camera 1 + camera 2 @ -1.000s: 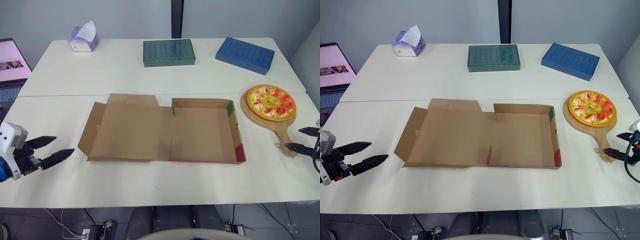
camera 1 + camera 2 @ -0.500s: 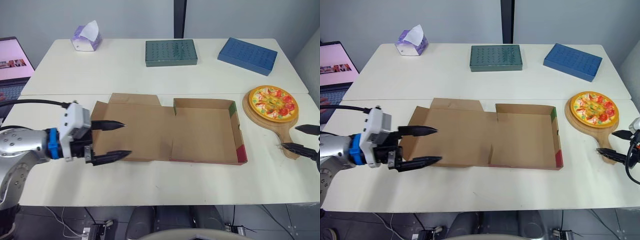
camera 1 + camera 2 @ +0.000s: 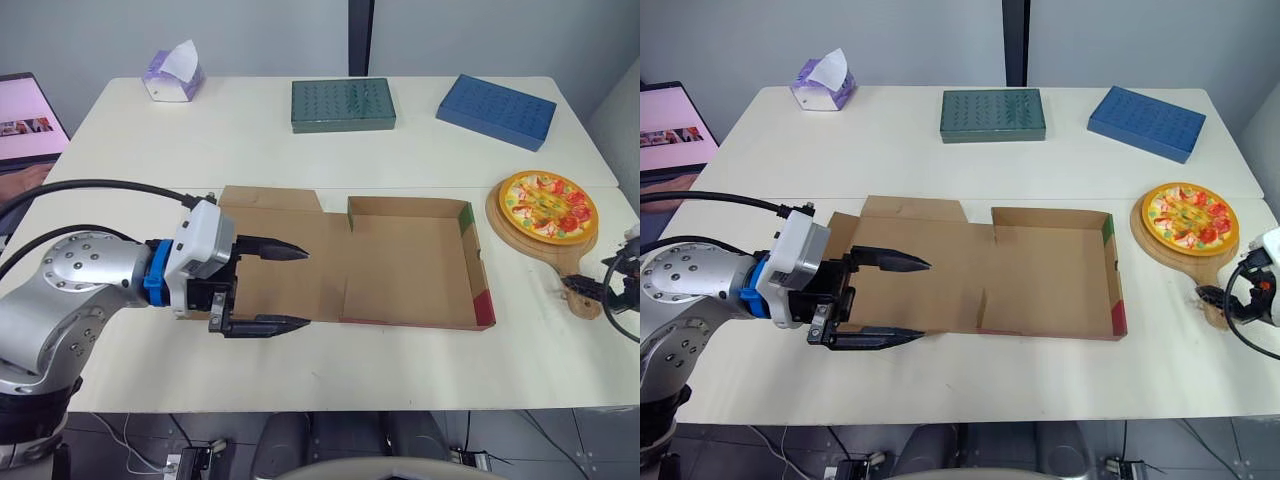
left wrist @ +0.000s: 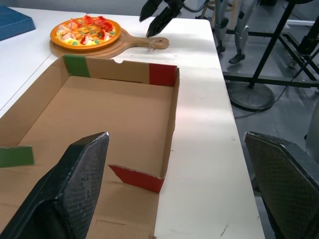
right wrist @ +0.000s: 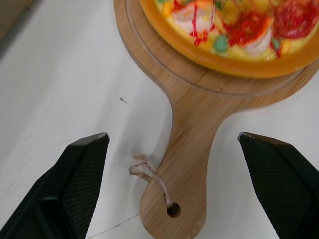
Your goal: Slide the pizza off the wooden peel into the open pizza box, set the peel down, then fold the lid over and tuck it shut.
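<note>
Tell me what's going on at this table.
Nothing is picked up yet. The robot's right gripper is open astride the handle of the round wooden peel, which lies on the white table with the pizza on it. The left gripper hangs open over the front edge of the open brown cardboard pizza box.
</note>
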Motion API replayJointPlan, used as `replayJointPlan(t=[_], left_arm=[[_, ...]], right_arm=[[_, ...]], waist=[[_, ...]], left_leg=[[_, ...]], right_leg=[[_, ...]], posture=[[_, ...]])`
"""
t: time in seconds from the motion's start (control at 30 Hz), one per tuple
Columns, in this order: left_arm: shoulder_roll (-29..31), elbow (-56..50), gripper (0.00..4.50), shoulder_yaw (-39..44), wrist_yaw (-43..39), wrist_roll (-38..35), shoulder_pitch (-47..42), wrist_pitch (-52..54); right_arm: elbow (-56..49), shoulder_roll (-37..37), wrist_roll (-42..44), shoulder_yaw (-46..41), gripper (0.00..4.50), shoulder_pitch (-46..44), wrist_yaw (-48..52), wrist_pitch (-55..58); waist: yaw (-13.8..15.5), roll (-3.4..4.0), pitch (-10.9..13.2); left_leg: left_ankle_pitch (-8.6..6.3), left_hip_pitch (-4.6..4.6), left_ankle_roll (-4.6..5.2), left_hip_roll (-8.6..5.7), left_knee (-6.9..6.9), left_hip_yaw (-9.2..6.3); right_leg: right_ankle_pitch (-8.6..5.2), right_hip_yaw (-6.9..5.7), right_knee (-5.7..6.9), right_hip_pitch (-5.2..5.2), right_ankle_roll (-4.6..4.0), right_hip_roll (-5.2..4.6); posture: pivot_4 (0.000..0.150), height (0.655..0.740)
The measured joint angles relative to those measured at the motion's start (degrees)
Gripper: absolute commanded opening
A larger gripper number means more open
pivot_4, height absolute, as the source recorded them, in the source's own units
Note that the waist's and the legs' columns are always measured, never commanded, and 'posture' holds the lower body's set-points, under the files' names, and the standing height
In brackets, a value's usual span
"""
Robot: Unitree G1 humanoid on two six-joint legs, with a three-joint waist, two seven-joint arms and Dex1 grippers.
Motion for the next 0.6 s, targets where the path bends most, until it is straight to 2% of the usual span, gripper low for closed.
replayJointPlan(t=[0.33, 0.53, 0.57, 0.6], left_arm=[[-1.16, -1.7, 4.5, -0.54, 0.19, -1.33, -0.42, -0.01], [-1.29, -1.77, 4.5, -0.58, 0.59, -1.35, -0.39, -0.02], [-1.29, -1.77, 4.5, -0.58, 0.68, -1.35, -0.37, -0.02], [-1.29, -1.78, 4.5, -0.58, 0.74, -1.35, -0.34, -0.02]], right_arm=[[14.39, 3.22, -3.8, 8.21, 4.45, -10.82, -3.81, -3.74], [19.58, 3.38, -3.9, 10.1, 4.45, -13.92, -2.61, -4.58], [19.73, 3.41, -3.84, 10.12, 4.09, -14.0, -2.5, -4.5], [19.85, 3.54, -3.7, 10.12, 3.92, -14.09, -2.2, -4.25]], waist=[[0.02, 0.01, 0.0], [-0.01, -0.03, -0.02], [-0.01, -0.04, -0.02], [-0.01, -0.06, -0.04]], left_leg=[[0.0, 0.0, 0.0, 0.0, 0.0, -0.03], [0.0, 0.05, 0.0, 0.0, 0.02, -0.03], [0.0, 0.05, 0.0, 0.01, 0.02, -0.03], [0.0, 0.05, 0.0, 0.01, 0.02, -0.03]], right_leg=[[0.0, -0.02, 0.01, 0.0, 0.0, 0.0], [0.0, -0.02, 0.0, 0.05, 0.0, 0.0], [0.0, -0.02, 0.0, 0.05, 0.0, 0.0], [0.0, -0.02, 0.0, 0.05, 0.0, 0.01]], posture=[[0.15, 0.74], [0.15, 0.74], [0.15, 0.74], [0.15, 0.74]])
